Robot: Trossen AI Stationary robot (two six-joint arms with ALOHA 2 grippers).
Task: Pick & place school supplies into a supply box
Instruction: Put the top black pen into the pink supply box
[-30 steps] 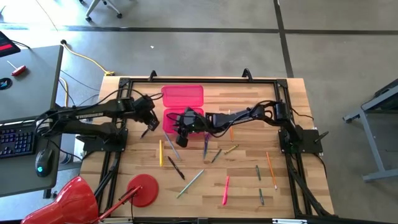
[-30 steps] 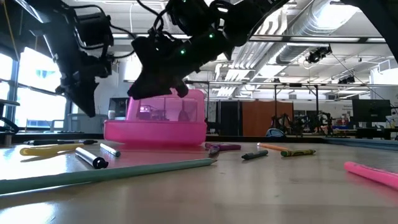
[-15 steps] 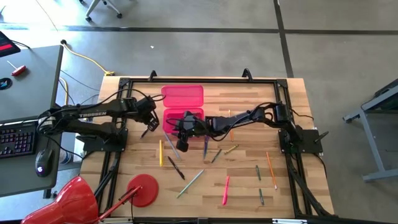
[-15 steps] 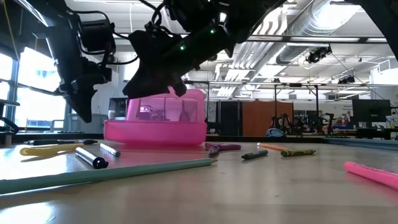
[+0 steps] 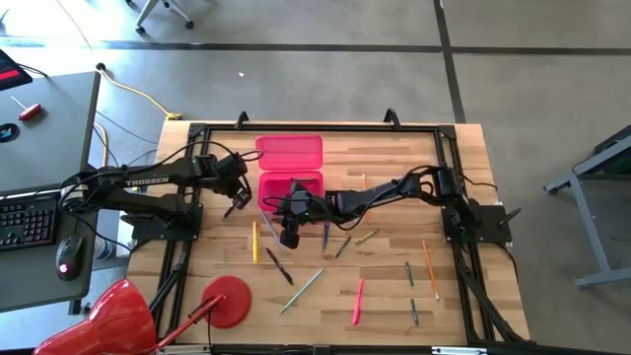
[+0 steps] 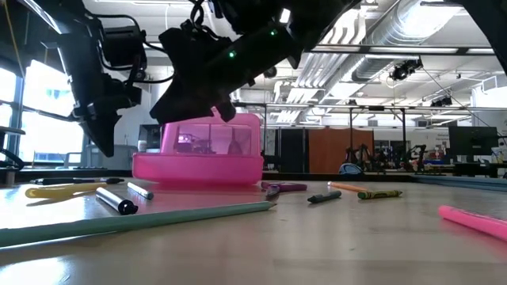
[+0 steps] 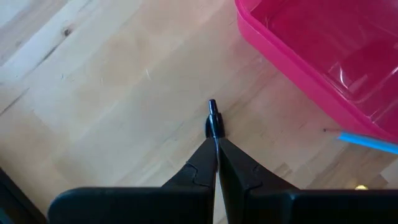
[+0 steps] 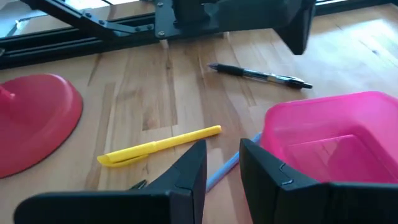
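Note:
The open pink supply box point(image 5: 292, 187) rests on its base at the table's far middle, its lid point(image 5: 289, 151) lying flat behind it. My left gripper point(image 5: 235, 194) hovers just left of the box, shut on nothing, above a dark pen point(image 7: 212, 117). My right gripper point(image 8: 221, 149) is open above the table off the box's near-left corner point(image 5: 288, 235). Beyond its fingers lie a yellow pen point(image 8: 158, 145) and a blue pencil point(image 8: 227, 165). Other supplies lie flat on the table: a dark pen point(image 5: 279, 266), a green pencil point(image 5: 303, 289), a pink pen point(image 5: 357, 301), an orange pencil point(image 5: 430, 268). My left gripper holds nothing between its two shut fingers, and the dark pen lies below them. Only the pen's end shows past the fingertips. The fingers slant down from above, and the pen lies on the table.
A red round disc point(image 5: 225, 301) with a stick handle lies at the near-left corner. A black pen point(image 8: 258, 73) lies near the left arm's base. More pencils are scattered over the near-right of the table point(image 5: 409, 273). A dark frame point(image 5: 315, 128) borders the table.
My right gripper has drawn back from over the box's base toward the table's near edge, and now hangs over the table off the box's near-left corner. It has stayed open. The box and the supplies have not moved.

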